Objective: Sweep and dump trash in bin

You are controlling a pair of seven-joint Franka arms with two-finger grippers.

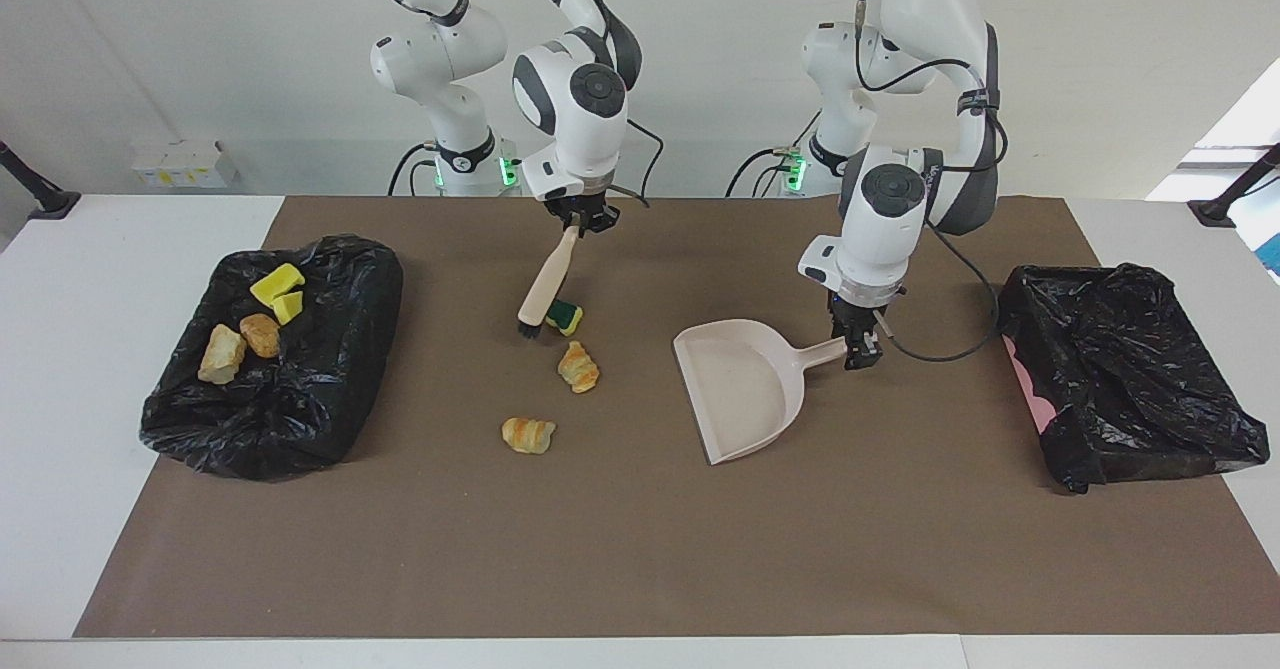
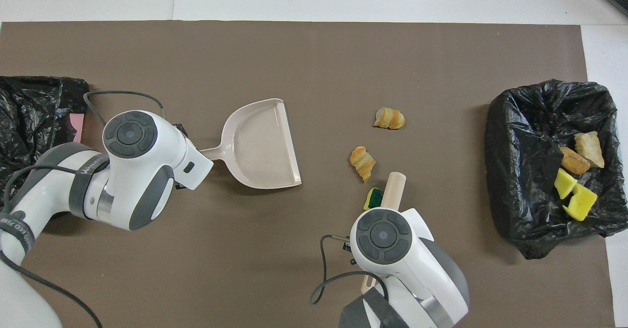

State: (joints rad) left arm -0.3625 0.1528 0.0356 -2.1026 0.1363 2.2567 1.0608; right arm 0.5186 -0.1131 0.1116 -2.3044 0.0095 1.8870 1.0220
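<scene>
Three bits of trash lie on the brown mat: a green-topped yellow sponge (image 1: pixel 566 316) (image 2: pixel 374 198) and two croissants (image 1: pixel 578 366) (image 1: pixel 527 435) (image 2: pixel 363 162) (image 2: pixel 389 118). More trash (image 1: pixel 277 284) (image 2: pixel 579 203) lies in the black-lined bin (image 1: pixel 330 279) (image 2: pixel 515 146) at the right arm's end. My right gripper (image 1: pixel 580 219) is shut on the beige brush (image 1: pixel 545 284) (image 2: pixel 395 188). The brush is tilted, its black bristles low beside the green-topped sponge. My left gripper (image 1: pixel 860 349) is at the handle end of the beige dustpan (image 1: pixel 745 389) (image 2: pixel 260 146), which lies flat with its mouth toward the loose trash.
A second black-lined bin (image 1: pixel 1130 369) (image 2: pixel 29 122) stands at the left arm's end of the table. The brown mat (image 1: pixel 640 549) covers most of the white table.
</scene>
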